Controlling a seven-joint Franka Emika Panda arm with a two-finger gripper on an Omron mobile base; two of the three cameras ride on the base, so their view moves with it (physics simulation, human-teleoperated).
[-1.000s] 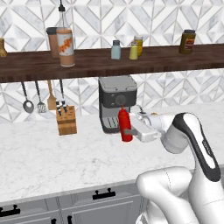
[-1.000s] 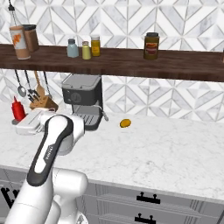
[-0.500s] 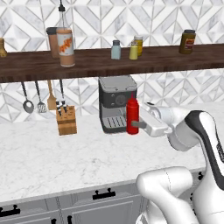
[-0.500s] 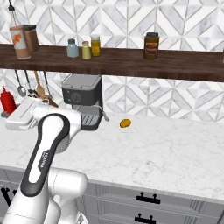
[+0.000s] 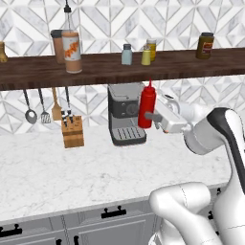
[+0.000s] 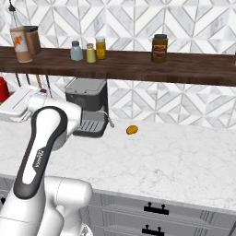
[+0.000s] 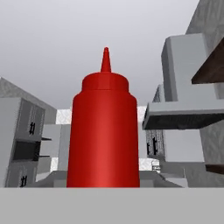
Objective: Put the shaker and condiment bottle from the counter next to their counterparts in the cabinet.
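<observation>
My gripper is shut on the condiment bottle, a red squeeze bottle held upright in the air in front of the coffee machine, its nozzle level with the underside of the cabinet shelf. The same bottle looms close in the hand view and peeks in at the left edge of the right base view. The pale yellow-olive shaker stands on the shelf beside the blue-grey shaker. The orange-labelled bottle stands further left on the shelf. The counter lies below.
A grey coffee machine sits against the wall behind the held bottle. A knife block and hanging utensils are to its left. A deeper yellow jar and a dark jar stand on the shelf. A small orange item lies on the counter.
The gripper has carried the red bottle upward and to the right in the left base view, from counter height to just under the shelf. The shelf items have not moved.
</observation>
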